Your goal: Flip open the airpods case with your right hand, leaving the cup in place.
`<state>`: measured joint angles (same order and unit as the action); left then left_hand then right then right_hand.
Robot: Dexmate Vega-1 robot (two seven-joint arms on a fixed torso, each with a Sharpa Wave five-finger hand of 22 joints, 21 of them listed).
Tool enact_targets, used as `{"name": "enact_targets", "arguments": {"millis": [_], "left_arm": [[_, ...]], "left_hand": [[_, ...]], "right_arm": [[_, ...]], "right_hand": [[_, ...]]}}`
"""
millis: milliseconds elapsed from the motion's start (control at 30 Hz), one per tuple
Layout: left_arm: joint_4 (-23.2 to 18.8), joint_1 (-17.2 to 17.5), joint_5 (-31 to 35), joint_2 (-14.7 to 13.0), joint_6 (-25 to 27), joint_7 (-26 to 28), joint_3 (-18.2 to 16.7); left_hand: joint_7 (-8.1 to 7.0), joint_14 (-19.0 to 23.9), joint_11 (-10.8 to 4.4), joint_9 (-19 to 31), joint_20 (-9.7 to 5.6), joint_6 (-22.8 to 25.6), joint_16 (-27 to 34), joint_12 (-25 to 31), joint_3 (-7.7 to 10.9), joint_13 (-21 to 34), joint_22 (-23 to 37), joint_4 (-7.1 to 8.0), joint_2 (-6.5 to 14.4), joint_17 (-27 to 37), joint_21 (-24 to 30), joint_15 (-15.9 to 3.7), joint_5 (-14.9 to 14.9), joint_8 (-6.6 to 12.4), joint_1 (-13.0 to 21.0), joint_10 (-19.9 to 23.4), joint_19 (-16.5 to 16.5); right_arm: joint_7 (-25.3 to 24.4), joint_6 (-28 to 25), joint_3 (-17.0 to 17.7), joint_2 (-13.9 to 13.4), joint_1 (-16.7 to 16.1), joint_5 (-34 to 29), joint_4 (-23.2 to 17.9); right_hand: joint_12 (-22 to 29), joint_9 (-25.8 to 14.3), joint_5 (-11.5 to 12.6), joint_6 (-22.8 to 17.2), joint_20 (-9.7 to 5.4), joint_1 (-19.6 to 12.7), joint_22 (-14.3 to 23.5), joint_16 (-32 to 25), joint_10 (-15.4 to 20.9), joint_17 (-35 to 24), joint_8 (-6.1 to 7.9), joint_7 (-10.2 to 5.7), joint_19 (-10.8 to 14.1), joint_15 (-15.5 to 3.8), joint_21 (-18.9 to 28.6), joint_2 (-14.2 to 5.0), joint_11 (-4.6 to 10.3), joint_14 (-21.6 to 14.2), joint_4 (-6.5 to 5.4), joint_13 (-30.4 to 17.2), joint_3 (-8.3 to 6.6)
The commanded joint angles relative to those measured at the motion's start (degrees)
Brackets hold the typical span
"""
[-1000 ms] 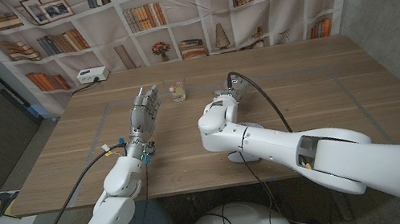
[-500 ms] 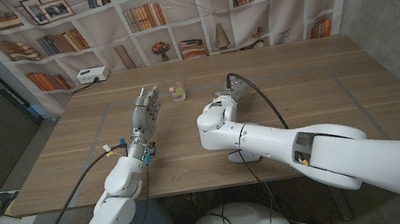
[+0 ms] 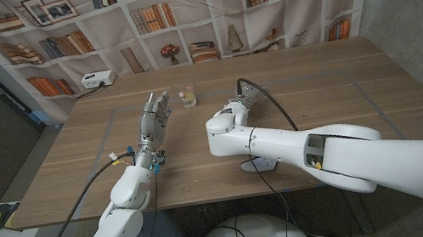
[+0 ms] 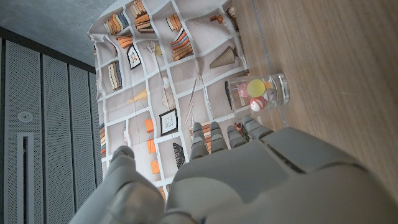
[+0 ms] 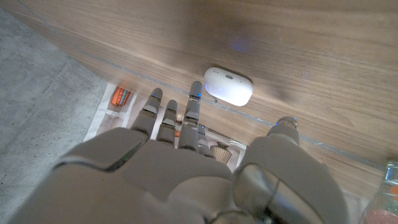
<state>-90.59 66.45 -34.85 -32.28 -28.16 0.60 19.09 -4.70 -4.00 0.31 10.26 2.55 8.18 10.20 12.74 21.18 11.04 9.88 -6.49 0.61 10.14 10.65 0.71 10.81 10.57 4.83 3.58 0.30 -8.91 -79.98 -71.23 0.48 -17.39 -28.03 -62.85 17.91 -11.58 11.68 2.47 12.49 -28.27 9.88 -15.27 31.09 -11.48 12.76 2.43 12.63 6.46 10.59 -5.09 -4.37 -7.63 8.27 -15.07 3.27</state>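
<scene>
A wooden desk stood in front of a backdrop printed with bookshelves. Two white robot arms reached in from the near edge.

The left robot hand was raised over the left part of the desk, fingers extended and close together, holding nothing. In the left wrist view, the palm side of the same hand sat in the foreground with its fingertips pointing toward a small clear glass cup. The cup held a few small round things, one yellow, one red and white. In the head view the cup stood upright toward the far side of the desk, just beside the left robot hand's fingertips and apart from them.

The right arm bent across the middle of the desk, its elbow housing large in the foreground. The right robot hand was mostly hidden behind the forearm and a black cable in the head view. In the right wrist view, that hand showed fingers stretched out and slightly apart, with the thumb off to one side. It held nothing.

The white airpods case lay on the desk with its lid closed, just beyond the right robot hand's fingertips. One fingertip sat very near the case's edge; whether it touched could not be told. A pale taped line ran along the desk surface beside the case.

A white power strip lay at the far left corner of the desk.
</scene>
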Motion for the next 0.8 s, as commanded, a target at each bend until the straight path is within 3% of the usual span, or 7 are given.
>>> {"name": "enact_targets", "arguments": {"millis": [33,233,800], "left_arm": [[-0.8,0.4,-0.1,-0.3,0.4,0.2,-0.1],[-0.6,0.2,0.0,-0.2,0.3,0.0,0.0],[-0.3,-0.2,-0.3,0.0,0.3,-0.4,0.1]], "left_hand": [[0.25,-0.6,-0.09,0.2,0.04,0.0,0.2,-0.2,0.21,0.2,0.1,-0.16,0.4,0.0,0.3,-0.17,0.2,0.3,0.4,0.6,-0.3],[0.26,-0.6,-0.22,0.2,0.04,0.0,0.2,-0.1,0.25,0.2,0.1,-0.26,0.4,0.0,0.3,-0.17,0.2,0.32,0.5,0.7,-0.3],[0.34,-0.6,-0.02,0.2,0.09,0.1,0.3,-0.1,0.25,0.2,0.1,-0.43,0.4,0.0,0.4,-0.17,0.1,0.33,0.6,0.7,-0.2]], "right_arm": [[-3.0,0.0,-0.9,0.8,1.0,3.4,2.3],[-3.2,0.0,-1.0,1.3,1.0,2.8,3.6],[-10.3,1.1,-3.2,1.9,3.2,12.5,7.1]], "right_hand": [[0.0,-0.2,-0.3,0.2,-0.07,-1.4,0.1,-0.4,0.9,-0.1,0.14,-0.06,-0.3,-0.08,0.1,-0.14,0.2,-0.7,0.3,-0.3,-0.81],[0.1,-0.2,-0.4,0.2,-0.07,-2.3,0.1,-0.5,1.4,-0.1,0.13,0.25,-0.2,-0.27,0.2,-0.31,0.49,-1.2,0.63,-0.4,-1.25],[0.4,-0.2,-0.6,-0.3,-0.14,-4.5,0.1,-0.8,2.9,0.0,0.25,0.56,0.3,-1.21,0.4,-1.13,1.45,-2.5,0.94,-0.6,-2.45]]}}
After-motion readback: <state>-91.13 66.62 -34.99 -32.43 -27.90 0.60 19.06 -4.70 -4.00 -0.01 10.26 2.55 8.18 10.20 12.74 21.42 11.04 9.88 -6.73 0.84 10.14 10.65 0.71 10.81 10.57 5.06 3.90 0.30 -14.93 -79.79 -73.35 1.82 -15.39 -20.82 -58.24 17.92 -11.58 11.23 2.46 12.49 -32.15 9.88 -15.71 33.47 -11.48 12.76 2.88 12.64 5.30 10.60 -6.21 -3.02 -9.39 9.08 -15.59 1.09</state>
